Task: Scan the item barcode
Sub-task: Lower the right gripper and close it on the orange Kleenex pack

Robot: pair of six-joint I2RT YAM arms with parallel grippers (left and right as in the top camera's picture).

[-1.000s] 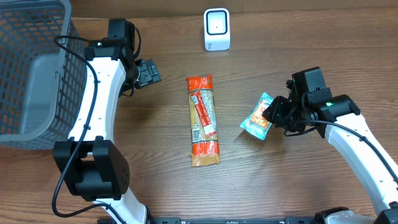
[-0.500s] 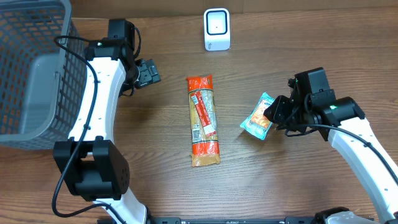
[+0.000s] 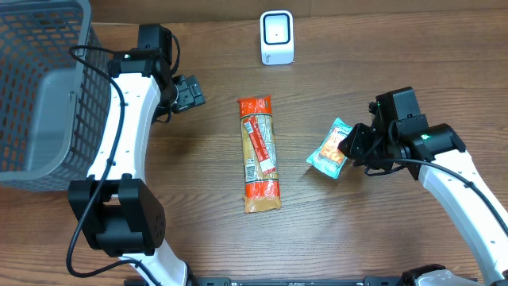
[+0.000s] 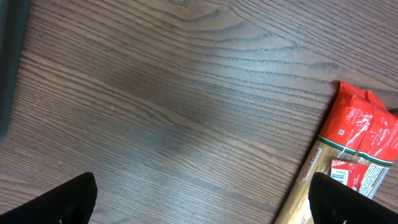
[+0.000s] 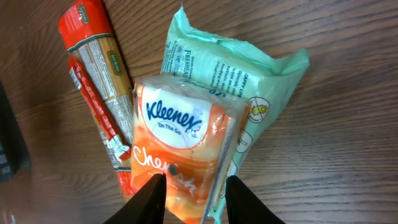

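An orange Kleenex tissue pack lies over a mint-green wipes pack; together they sit at the right of the table. My right gripper has its two black fingers above the near end of the tissue pack, partly open. The white barcode scanner stands at the back centre. My left gripper hovers open over bare wood at the back left, with nothing between its fingers.
A long red and tan spaghetti packet lies in the middle of the table, and its end shows in both wrist views. A grey wire basket fills the left side.
The right arm has shifted slightly and its fingers have closed a little more above the tissue pack. The pack itself has barely moved. The left arm is still.
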